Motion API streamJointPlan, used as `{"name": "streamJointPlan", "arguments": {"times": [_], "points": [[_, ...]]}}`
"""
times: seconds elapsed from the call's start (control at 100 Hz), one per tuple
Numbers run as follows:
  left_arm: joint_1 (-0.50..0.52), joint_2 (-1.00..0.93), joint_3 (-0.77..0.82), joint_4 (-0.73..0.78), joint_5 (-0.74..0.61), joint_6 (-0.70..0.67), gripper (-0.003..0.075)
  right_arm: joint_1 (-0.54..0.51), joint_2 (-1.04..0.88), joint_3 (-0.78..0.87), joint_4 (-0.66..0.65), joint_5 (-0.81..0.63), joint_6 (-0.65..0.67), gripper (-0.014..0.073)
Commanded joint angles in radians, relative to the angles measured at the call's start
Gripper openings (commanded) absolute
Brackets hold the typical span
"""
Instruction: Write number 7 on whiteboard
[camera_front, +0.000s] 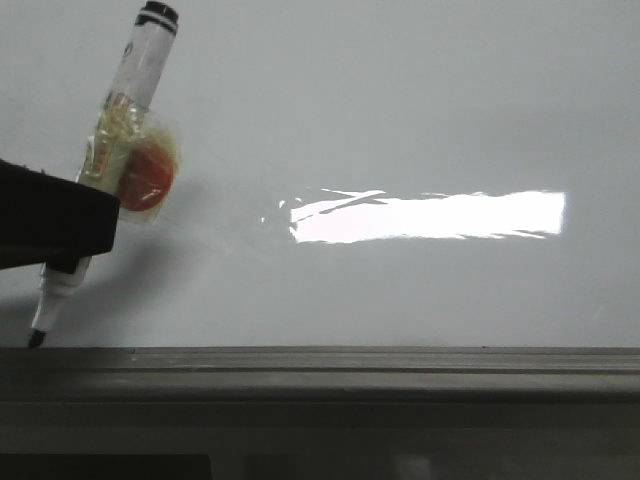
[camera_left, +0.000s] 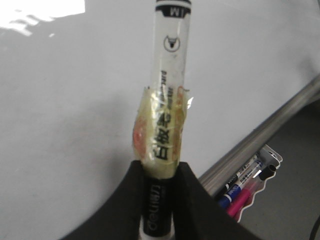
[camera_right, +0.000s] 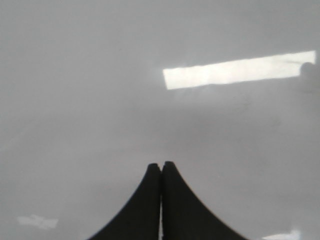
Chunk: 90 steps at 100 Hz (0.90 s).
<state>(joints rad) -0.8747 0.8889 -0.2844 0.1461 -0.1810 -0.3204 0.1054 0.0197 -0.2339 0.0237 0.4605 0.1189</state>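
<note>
Marker: you have it already clamped in the left gripper (camera_left: 159, 200), jaws pressed on the black lower barrel just under the taped wad; the marker (camera_front: 118, 150) runs from upper left of the front view down to its tip at lower left.
Handling: light, stiff plastic barrel, slick where bare, so the tape wrap is your insurance against twisting. Keep the hold low on the barrel as it is.
Tip: black nib sits near the bottom edge of the whiteboard (camera_front: 400, 100), just above the dark ledge (camera_front: 350, 365); contact cannot be told.
Whiteboard: glossy and rigid, filling most of the front view; press lightly, the nib will skate.
Number 7: no stroke visible on the board yet; only a bright reflection at centre.
Left arm pose: dark gripper body enters from the left edge, marker tilted with cap leaning right.
Right gripper (camera_right: 160, 172): fingers together on nothing, facing bare board.
Spare pens (camera_left: 245, 187): lower right of the left wrist view.
</note>
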Motion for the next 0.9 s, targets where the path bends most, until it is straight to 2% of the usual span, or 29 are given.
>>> {"name": "streamJointPlan", "arguments": {"times": [0.0, 0.19, 0.31, 0.38, 0.49, 0.57, 0.78, 0.89], "points": [[-0.021, -0.025, -0.06, 0.055, 0.002, -0.001, -0.002, 0.072, 0.041, -0.033, -0.003, -0.073, -0.017, -0.0064], [-0.03, -0.029, -0.143, 0.154, 0.194, -0.001, -0.002, 0.246, 0.114, -0.06, 0.064, -0.061, -0.093, -0.0064], [-0.03, -0.029, -0.162, 0.23, 0.196, -0.001, -0.002, 0.354, 0.19, -0.087, 0.143, -0.058, -0.202, -0.0046], [-0.04, -0.029, -0.162, 0.301, 0.194, 0.0, -0.002, 0.421, 0.248, -0.114, 0.2, -0.057, -0.254, 0.0027], [-0.081, -0.029, -0.162, 0.388, 0.194, 0.0, -0.002, 0.541, 0.36, -0.184, 0.229, -0.065, -0.351, 0.0239], [-0.121, -0.029, -0.162, 0.441, 0.194, 0.0, -0.002, 0.623, 0.432, -0.235, 0.229, -0.088, -0.425, 0.0317], [-0.215, -0.029, -0.162, 0.577, 0.189, 0.0, -0.002, 0.849, 0.641, -0.353, 0.221, -0.257, -0.462, 0.032], [-0.227, -0.029, -0.164, 0.592, 0.189, 0.0, -0.002, 0.916, 0.755, -0.401, 0.214, -0.307, -0.462, 0.032]]}}
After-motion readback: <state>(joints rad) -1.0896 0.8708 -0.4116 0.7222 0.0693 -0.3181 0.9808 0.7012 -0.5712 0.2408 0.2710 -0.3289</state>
